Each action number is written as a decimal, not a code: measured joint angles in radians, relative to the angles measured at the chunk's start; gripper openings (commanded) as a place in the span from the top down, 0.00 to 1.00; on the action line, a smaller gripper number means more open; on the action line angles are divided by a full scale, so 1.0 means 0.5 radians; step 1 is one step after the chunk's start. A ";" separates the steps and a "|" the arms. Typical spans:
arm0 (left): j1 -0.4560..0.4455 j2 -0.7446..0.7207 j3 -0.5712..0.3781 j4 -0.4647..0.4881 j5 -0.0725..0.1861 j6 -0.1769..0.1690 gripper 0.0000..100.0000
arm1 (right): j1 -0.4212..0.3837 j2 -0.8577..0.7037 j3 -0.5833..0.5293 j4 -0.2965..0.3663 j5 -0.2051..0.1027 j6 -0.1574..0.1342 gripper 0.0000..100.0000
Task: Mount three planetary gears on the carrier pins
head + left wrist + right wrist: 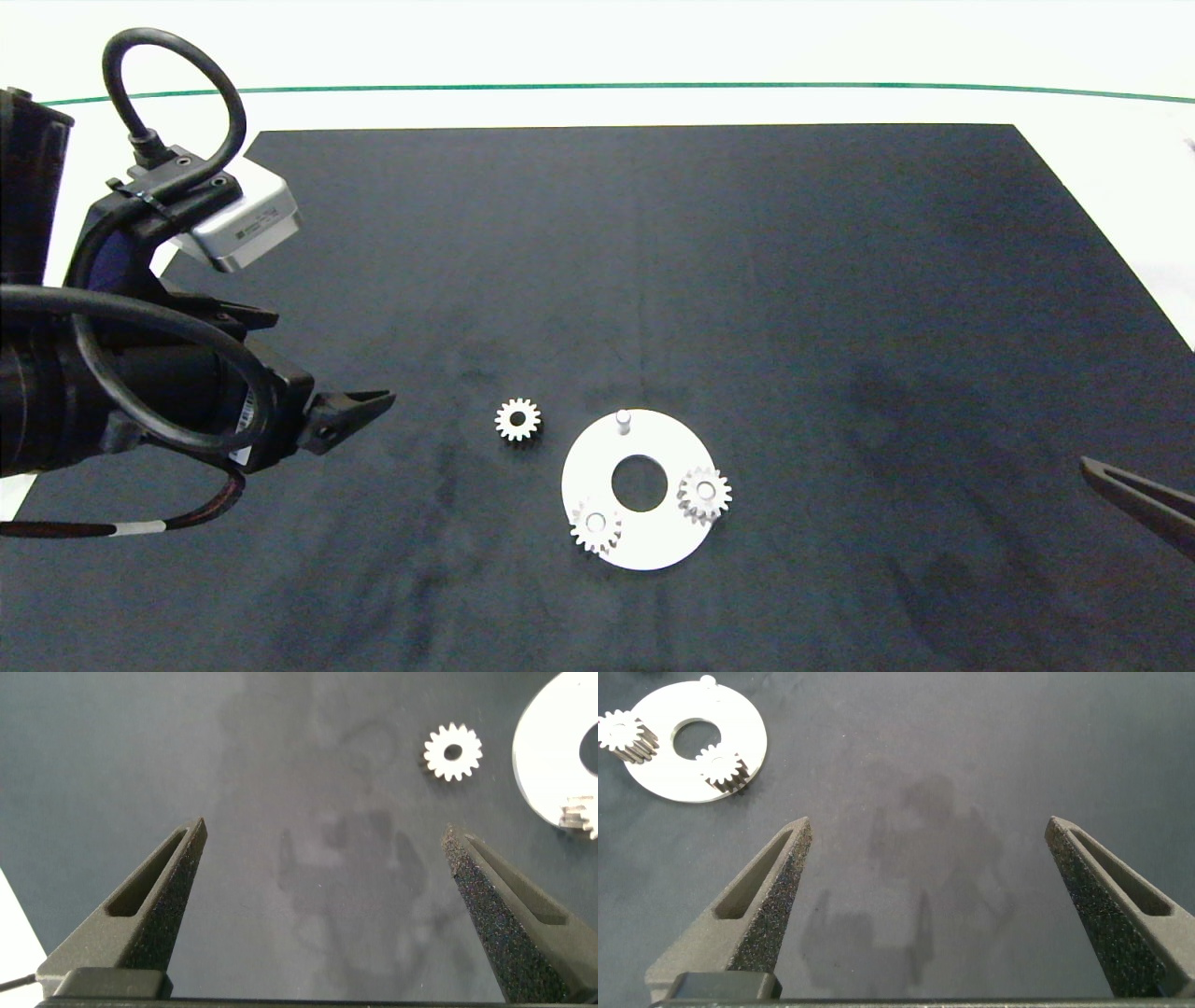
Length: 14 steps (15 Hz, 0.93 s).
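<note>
A flat white ring-shaped disc [644,541] with a large centre hole lies on a black mat [747,280] that covers most of a white table [1120,140]. Two small pale grey-white spur gears sit on its pins: one [705,494] at the disc's right rim, one [596,526] at its lower-left rim. Both overhang the disc edge slightly. The third short white cylindrical pin [623,422] stands bare near the far rim. The third gear [518,420] lies flat on the mat just left of the disc, apart from it.

The left gripper [373,406] hovers over the mat left of the loose gear, jaws spread wide and empty; open mat lies between it and the gear. The right gripper [924,831] sits near the mat's right edge, well apart from the disc, jaws spread wide and empty.

In the head view only the tip of the right gripper shows, cut off by the picture edge. In the left wrist view the disc is cut off, showing part of one mounted gear. The pins under the mounted gears are hidden.
</note>
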 measured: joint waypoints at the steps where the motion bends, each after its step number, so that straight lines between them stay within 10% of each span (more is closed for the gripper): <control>1: -0.027 0.005 0.024 -0.001 -0.003 0.006 0.00 | -0.002 0.002 0.000 0.000 0.000 0.001 0.00; 14: -0.399 0.597 0.094 -0.408 -0.040 0.272 0.00 | -0.015 -0.012 -0.040 0.003 0.011 0.012 0.00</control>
